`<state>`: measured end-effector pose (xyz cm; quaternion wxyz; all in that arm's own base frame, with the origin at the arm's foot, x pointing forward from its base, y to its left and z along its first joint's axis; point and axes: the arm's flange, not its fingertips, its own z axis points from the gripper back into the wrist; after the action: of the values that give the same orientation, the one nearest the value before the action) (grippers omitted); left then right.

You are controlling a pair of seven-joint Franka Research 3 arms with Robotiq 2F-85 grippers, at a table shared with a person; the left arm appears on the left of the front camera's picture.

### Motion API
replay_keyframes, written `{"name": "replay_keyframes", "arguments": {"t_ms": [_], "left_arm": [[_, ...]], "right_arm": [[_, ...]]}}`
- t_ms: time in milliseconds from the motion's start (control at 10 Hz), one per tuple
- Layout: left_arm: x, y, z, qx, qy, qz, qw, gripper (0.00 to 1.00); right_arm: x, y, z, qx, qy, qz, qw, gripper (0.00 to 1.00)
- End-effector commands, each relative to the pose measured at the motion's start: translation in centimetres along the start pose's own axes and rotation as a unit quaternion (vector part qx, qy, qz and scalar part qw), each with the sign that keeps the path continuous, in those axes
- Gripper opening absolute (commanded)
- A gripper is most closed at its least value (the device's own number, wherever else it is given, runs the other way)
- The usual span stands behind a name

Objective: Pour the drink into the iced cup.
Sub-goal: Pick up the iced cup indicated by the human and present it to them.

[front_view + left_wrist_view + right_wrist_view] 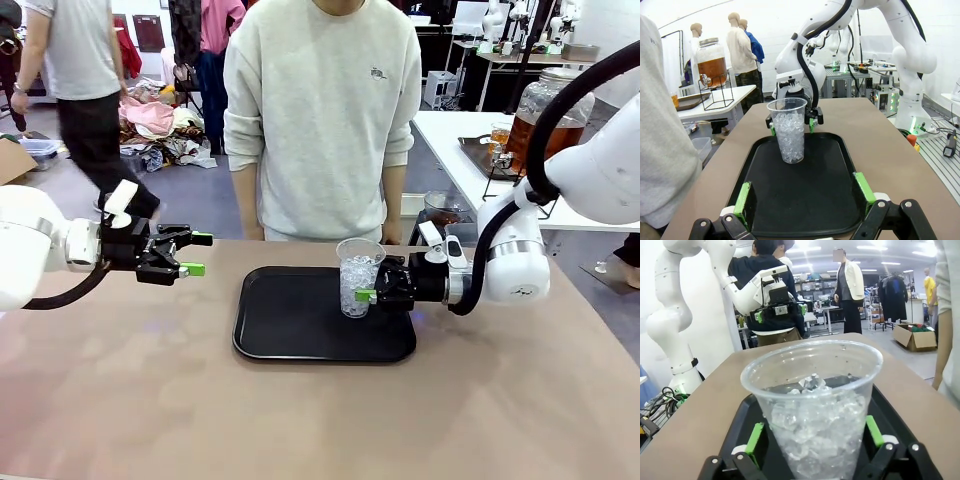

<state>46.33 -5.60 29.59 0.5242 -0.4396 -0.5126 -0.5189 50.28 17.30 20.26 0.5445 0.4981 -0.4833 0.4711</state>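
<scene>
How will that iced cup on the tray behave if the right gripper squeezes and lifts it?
The cup looks like thin clear plastic, so it probably flexes under a hard squeeze. Ice fills most of it, likely adding weight. Tall and narrow, it may tip if nudged.

Clear thin-walled plastic cup (358,277) — glossy, smooth, transparent; crushed ice (815,430) inside glassy, wet-looking; black rectangular plastic tray (290,335) smooth, low sheen, faint reflections; tan-brown tabletop (150,400) matt, even; big round clear glass dispenser jar (711,51) shiny; its amber-brown drink (712,69) translucent; its silver lid (709,41) dull metal; white arm shells (515,265) — glossy hard plastic; left gripper (202,254) matt black, its pads (192,269) green, matt; person's pale grey sweatshirt (320,120) soft knit cloth.
</scene>
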Motion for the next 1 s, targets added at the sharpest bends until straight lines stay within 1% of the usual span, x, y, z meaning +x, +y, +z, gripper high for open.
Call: {"name": "replay_keyframes", "arguments": {"t_ms": [0,500,600,700,900], "left_arm": [[0.22,0.05,-0.2,0.005,0.001,0.003,1.0,1.0],[0.22,0.05,-0.2,0.005,0.001,0.003,1.0,1.0],[0.22,0.05,-0.2,0.005,0.001,0.003,1.0,1.0],[0.22,0.05,-0.2,0.005,0.001,0.003,1.0,1.0],[0.22,0.05,-0.2,0.005,0.001,0.003,1.0,1.0]], "right_arm": [[-0.02,-0.81,-1.37,-0.021,0.002,-0.014,1.0,1.0],[-0.28,-1.03,-2.13,-0.024,0.006,-0.02,0.999,1.0],[-0.26,-0.98,-2.11,-0.026,0.011,-0.03,0.999,0.85],[-0.13,-0.89,-1.87,-0.023,-0.001,-0.022,0.999,0.68],[0.24,-0.81,-1.59,-0.019,-0.002,-0.02,1.0,0.68]]}}
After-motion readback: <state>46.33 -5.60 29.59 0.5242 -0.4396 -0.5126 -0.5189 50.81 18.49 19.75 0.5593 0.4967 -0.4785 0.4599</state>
